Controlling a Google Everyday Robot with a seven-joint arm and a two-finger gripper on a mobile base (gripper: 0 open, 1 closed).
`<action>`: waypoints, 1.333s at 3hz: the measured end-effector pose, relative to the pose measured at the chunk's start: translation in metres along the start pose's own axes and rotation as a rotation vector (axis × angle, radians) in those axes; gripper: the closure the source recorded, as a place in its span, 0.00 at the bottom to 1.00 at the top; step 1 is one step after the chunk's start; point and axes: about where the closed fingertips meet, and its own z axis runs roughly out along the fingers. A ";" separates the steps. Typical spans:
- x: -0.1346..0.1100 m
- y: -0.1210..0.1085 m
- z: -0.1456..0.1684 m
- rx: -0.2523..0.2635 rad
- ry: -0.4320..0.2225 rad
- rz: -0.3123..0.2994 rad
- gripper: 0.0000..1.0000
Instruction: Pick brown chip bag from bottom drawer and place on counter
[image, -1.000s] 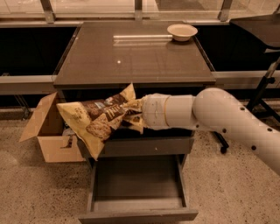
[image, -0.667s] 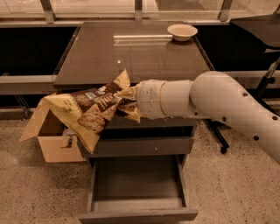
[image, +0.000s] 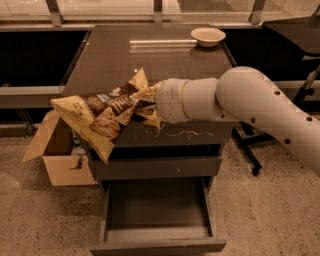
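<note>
The brown chip bag (image: 102, 116) is crumpled, tan at the edges and dark brown in the middle. It hangs in the air over the front left part of the counter (image: 150, 65), its left end reaching past the counter's left edge. My gripper (image: 149, 104) is shut on the bag's right end, its fingers hidden in the foil; the white arm comes in from the right. The bottom drawer (image: 157, 215) stands pulled out and holds nothing.
A cream bowl (image: 208, 36) sits at the counter's back right. An open tan cardboard box (image: 57, 150) stands on the floor to the left of the cabinet. A dark table and chair base are at the right. White scratches mark the top drawer's front.
My arm has lifted the chip bag higher and carried it back over the counter's front edge; the bag has swung further left.
</note>
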 end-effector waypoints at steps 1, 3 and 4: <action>0.025 -0.043 0.009 0.030 -0.014 -0.030 1.00; 0.092 -0.137 0.026 0.151 -0.062 -0.064 1.00; 0.104 -0.141 0.033 0.151 -0.070 -0.042 1.00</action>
